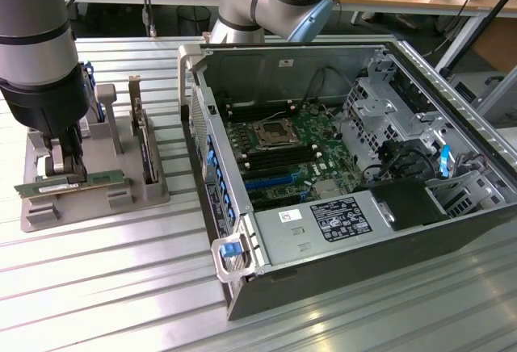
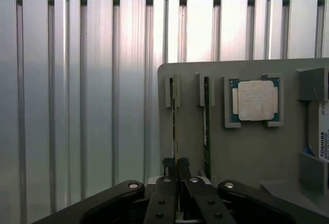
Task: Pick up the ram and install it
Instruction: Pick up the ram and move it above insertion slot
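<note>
One ram (image 1: 101,180), clenched edge-on in the hand (image 1: 69,174) at its grey tray (image 1: 40,216); I'd lift straight up, level, no twisting.

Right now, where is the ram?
The ram is on edge above the grey tray at the exterior view's left, clamped in the hand, beside the open computer case.

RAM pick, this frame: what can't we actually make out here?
- Exterior view: middle of the ram, hidden behind the gripper.
- Wrist view: ram chips and label; the stick shows edge-on.
- Exterior view: memory slots, latches too small to tell open or shut.
- Wrist view: Toshiba-labelled part, cut off by the frame edge.
</note>
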`<state>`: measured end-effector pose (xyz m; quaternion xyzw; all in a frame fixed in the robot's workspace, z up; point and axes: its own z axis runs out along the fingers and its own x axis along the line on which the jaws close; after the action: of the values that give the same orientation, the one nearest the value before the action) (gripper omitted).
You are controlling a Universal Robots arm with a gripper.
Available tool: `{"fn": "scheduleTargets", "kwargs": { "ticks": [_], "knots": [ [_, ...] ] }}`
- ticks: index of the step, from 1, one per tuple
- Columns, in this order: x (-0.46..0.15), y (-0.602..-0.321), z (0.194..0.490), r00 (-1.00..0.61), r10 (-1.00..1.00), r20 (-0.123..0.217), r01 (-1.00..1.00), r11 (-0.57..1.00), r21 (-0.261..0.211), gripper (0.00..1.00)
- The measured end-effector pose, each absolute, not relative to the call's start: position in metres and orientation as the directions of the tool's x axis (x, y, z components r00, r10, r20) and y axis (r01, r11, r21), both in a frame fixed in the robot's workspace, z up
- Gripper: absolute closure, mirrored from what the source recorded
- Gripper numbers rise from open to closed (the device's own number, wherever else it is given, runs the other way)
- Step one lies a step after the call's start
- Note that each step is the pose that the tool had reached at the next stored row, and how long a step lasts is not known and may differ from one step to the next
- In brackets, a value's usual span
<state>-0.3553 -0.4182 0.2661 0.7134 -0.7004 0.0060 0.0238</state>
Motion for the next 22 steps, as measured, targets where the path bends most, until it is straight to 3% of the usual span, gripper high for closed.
{"fn": "scheduleTargets", "kwargs": {
  "ticks": [22],
  "knots": [
    [-0.3553, -0.4181, 0.2742, 0.019, -0.999, 0.042, -1.000, -0.018, 0.025, 0.88]
  ]
}}
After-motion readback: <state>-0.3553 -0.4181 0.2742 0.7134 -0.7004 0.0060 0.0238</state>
